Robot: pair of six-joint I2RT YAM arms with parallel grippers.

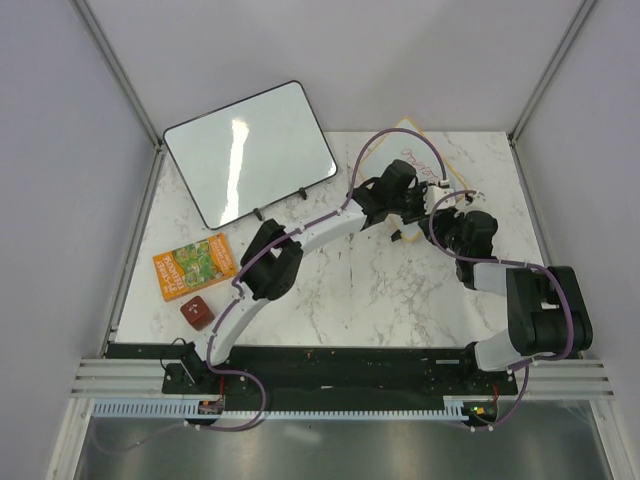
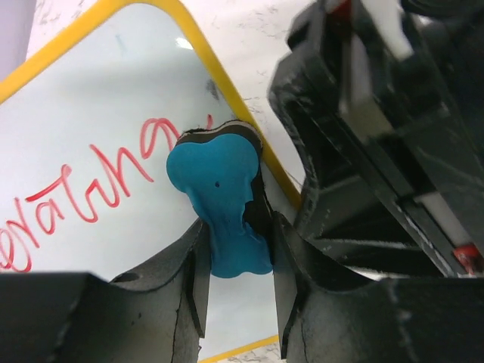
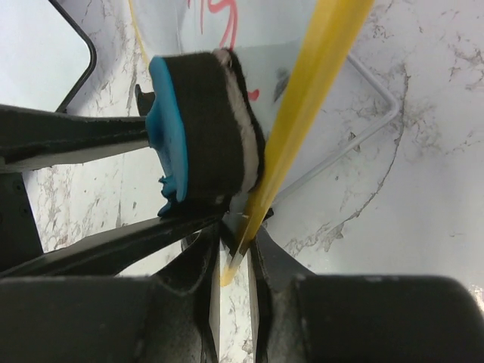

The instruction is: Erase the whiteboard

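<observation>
Yellow-framed whiteboard (image 3: 318, 76) edgewise between right fingers (image 3: 276, 283).

Yellow-framed whiteboard (image 2: 91, 106) — red handwriting, unerased

Top view: whiteboard (image 1: 422, 152) mostly hidden behind left arm (image 1: 330, 228) and right arm (image 1: 470, 235). Red handwriting (image 2: 83, 189) cut off at left edge, unreadable. Eraser (image 2: 223, 204) handle between left jaws. Dark red object (image 1: 197, 313) on counter (image 1: 350, 300) too small to identify.

Black-framed glossy board (image 1: 250, 150) at far left of marble table (image 1: 380, 300); orange booklet (image 1: 195, 266), dark red block (image 1: 197, 313) nearer.
</observation>
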